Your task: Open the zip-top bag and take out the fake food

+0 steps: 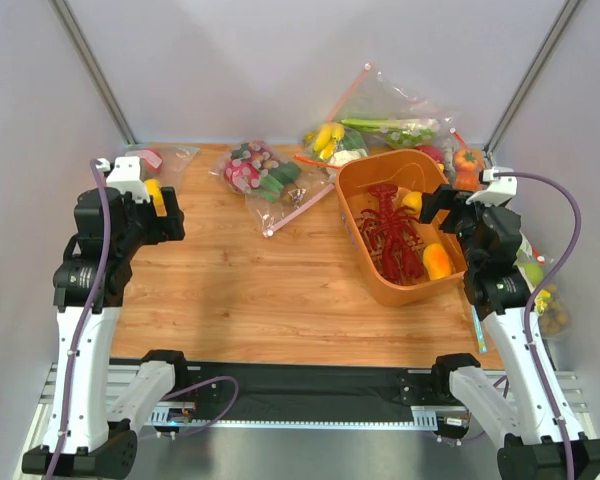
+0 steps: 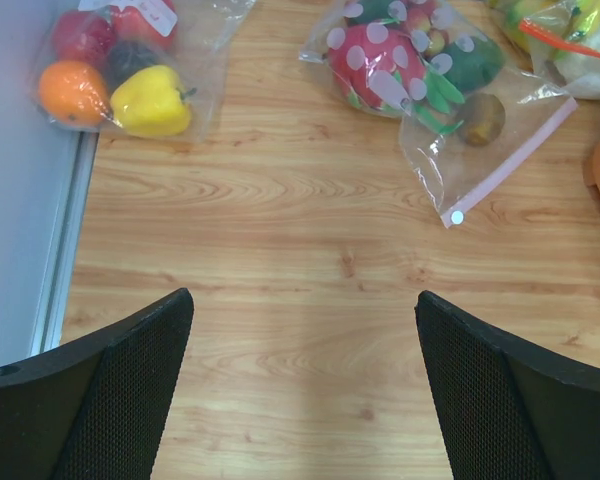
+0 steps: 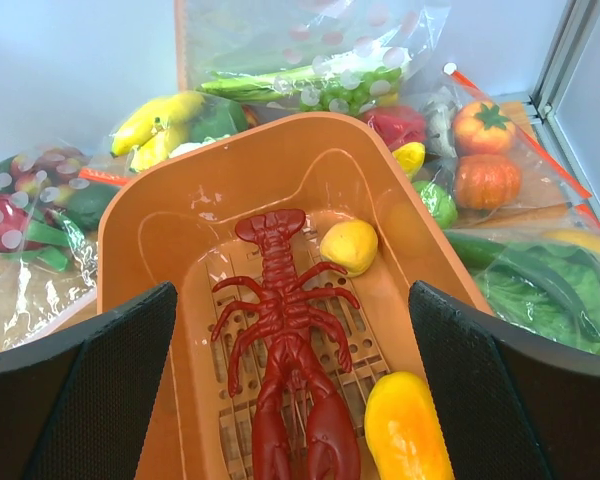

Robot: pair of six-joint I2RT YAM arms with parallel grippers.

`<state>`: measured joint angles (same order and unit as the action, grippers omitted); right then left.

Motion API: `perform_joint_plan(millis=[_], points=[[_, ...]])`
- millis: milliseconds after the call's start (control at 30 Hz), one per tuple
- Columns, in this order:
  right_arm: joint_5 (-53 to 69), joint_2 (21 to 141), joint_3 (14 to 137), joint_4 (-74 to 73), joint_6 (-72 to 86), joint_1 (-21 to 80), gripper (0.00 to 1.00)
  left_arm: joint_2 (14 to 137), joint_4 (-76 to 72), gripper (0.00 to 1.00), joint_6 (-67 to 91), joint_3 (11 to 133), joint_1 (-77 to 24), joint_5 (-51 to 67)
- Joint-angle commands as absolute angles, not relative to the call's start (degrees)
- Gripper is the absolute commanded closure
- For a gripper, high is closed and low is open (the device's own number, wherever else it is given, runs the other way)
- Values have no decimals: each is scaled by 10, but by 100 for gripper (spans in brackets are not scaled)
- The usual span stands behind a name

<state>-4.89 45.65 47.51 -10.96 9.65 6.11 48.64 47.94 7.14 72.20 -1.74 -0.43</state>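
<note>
The zip-top bag (image 2: 120, 75) lies at the table's far left back corner, clear plastic with a small white label (image 2: 156, 12). Its zip strip does not show. Inside are the fake food pieces: an orange one (image 2: 72, 92), a yellow one (image 2: 152, 100), two red ones (image 2: 83, 35) and a dark one (image 2: 130, 58). In the top view the bag (image 1: 172, 155) is partly hidden behind my left arm. My left gripper (image 2: 302, 300) (image 1: 166, 215) is open and empty, above bare wood in front of the bag. My right gripper (image 3: 292, 295) (image 1: 435, 205) is open and empty above the orange basket.
The orange basket (image 1: 355, 190) (image 3: 130, 230) holds a big red toy lobster (image 3: 285, 330) and yellow toy pieces. A clear bag with a pink zip strip (image 2: 500, 165) lies at back centre. More bags of toy vegetables (image 1: 400, 125) crowd the back right. Grey walls close three sides.
</note>
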Motion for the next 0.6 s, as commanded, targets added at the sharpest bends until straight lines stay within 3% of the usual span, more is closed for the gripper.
perform_joint_plan(millis=[0,567], points=[[-51,466,506,-120,96,60,0,500,480,1,62,753,-17,2],[-29,482,524,-139,110,59,0,554,396,1,49,744,-17,-35]])
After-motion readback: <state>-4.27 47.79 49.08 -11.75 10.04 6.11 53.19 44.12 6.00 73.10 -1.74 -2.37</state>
